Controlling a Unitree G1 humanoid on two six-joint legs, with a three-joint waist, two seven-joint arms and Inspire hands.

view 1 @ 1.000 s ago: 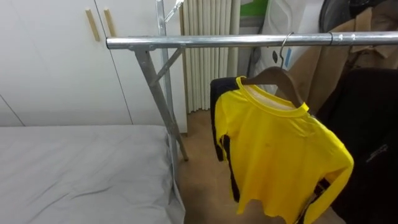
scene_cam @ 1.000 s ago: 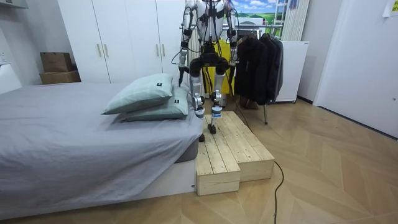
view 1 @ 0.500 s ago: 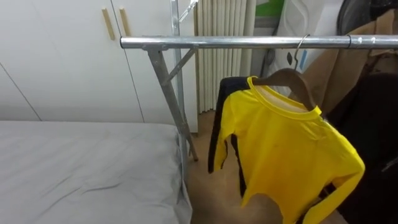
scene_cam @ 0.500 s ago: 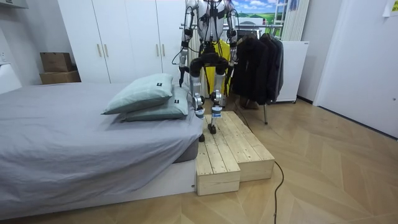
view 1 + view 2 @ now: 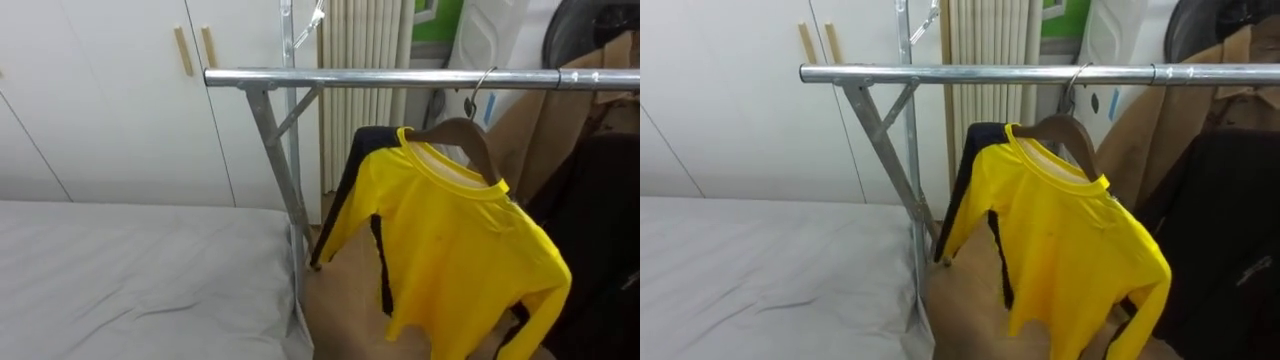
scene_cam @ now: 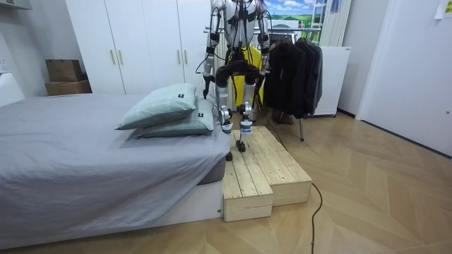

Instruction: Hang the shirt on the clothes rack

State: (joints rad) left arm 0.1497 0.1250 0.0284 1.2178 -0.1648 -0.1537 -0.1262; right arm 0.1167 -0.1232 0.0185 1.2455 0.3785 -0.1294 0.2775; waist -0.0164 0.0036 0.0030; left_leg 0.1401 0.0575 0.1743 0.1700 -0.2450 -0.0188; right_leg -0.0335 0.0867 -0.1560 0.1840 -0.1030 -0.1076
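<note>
A yellow long-sleeved shirt (image 5: 450, 250) with dark side stripes hangs on a wooden hanger (image 5: 465, 130). The hanger's hook sits over the metal rail (image 5: 380, 77) of a clothes rack, right of the rail's left end. One sleeve (image 5: 340, 225) sticks out to the left. In the room view I stand upright on a wooden platform (image 6: 258, 169) beside the bed, facing the rack with my back to the camera. My left hand (image 6: 207, 79) and right hand (image 6: 264, 69) hang low at my sides, away from the shirt.
Dark and brown garments (image 5: 600, 230) crowd the rail right of the shirt. The rack's slanted leg (image 5: 285, 190) stands at the corner of the grey bed (image 5: 130, 270). White wardrobe doors (image 5: 100, 90) lie behind. Pillows (image 6: 159, 106) rest on the bed.
The eye view has shifted, so rail and rack leg sit further right in the picture. The shirt's left sleeve has swung outward to the left. My stance in the room view is unchanged.
</note>
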